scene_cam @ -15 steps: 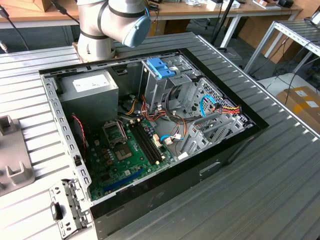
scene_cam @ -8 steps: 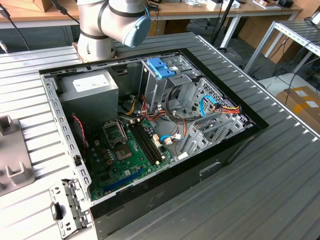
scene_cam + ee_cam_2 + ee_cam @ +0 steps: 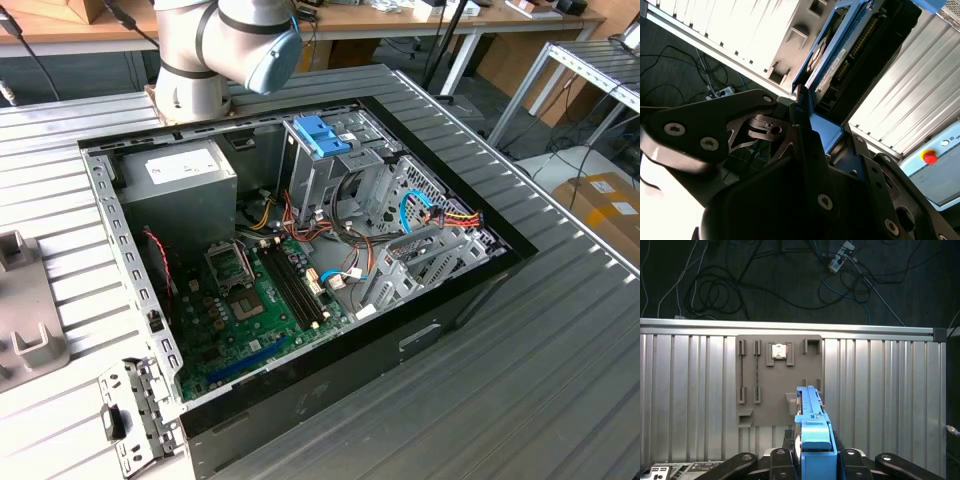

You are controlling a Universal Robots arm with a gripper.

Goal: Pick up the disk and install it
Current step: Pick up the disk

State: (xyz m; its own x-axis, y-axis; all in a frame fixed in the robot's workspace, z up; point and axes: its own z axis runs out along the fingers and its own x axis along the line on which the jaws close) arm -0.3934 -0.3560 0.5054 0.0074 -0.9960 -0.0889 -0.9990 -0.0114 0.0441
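Where the fingers close: pinched from both sides on the blue end of the disk, flat against its carrier frame in both wrist views.
Gripper: clamped on that blue tab, black linkages drawn in, nothing else in its hold.
Disk: held on edge, reaching straight out from the gripper, with the dark metal body inside the light-blue frame.
Holder: a grey slotted plate lying flat near one edge of the worktop, with floor and cables beyond. The disk hangs over it and seems clear of its slots, though its far end cannot be judged for certain.
Computer case: open on its side at the middle of the worktop, well apart from the holder at the exterior view's left edge.
Drive cage: upright inside the case near its far wall, with a blue bracket on top.
Arm: its base stands at the worktop's far edge, behind the case.
Step in hand: the pick-up looks done; the disk is carried, not yet installed.
What installing calls for: a firm, unshifted pinch, the disk kept square to its bay, and the loose wires in the case kept out of its path.
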